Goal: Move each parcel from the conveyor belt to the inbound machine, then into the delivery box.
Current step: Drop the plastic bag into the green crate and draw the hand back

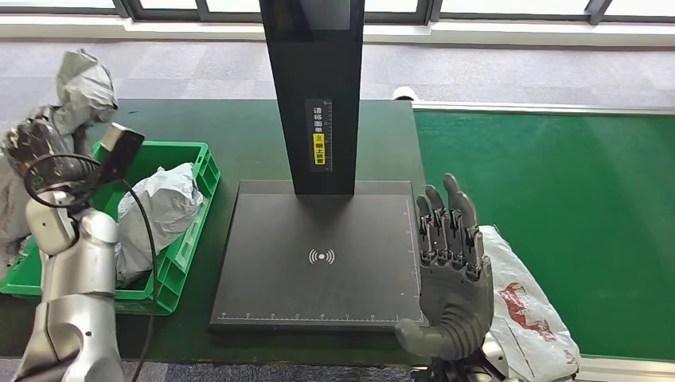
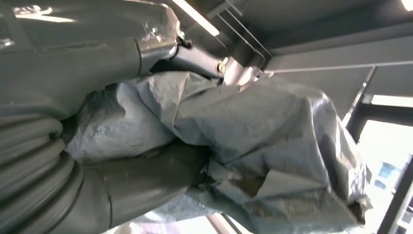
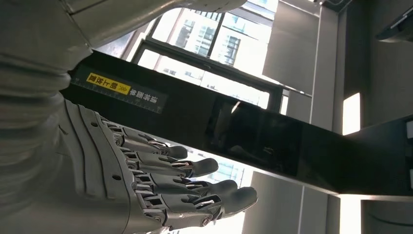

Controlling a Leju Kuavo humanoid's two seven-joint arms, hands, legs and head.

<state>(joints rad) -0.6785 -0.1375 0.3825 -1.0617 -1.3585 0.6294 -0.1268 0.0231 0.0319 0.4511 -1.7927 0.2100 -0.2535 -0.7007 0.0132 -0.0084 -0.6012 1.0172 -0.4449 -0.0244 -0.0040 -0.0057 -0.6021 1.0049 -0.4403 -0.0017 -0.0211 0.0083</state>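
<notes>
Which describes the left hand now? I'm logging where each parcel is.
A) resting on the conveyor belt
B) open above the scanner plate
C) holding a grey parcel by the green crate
C: the left hand grips a crumpled grey parcel raised beside the green crate.

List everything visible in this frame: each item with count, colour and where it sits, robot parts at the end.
Crumpled grey plastic parcel: one, grey, held up by the left hand above the far end of the green crate.
Grey plastic parcel in crate: one, grey, lying inside the crate.
White plastic parcel with red print: one, white and red, on the near edge of the conveyor belt, beside the right hand.
Green plastic crate: one, green, left of the machine.
Black inbound machine: one, black flat plate with upright post, centre.
Green conveyor belt: one, green, right.
Left hand: grips the crumpled parcel.
Right hand: fingers apart, holding nothing, at the plate's right edge.
</notes>
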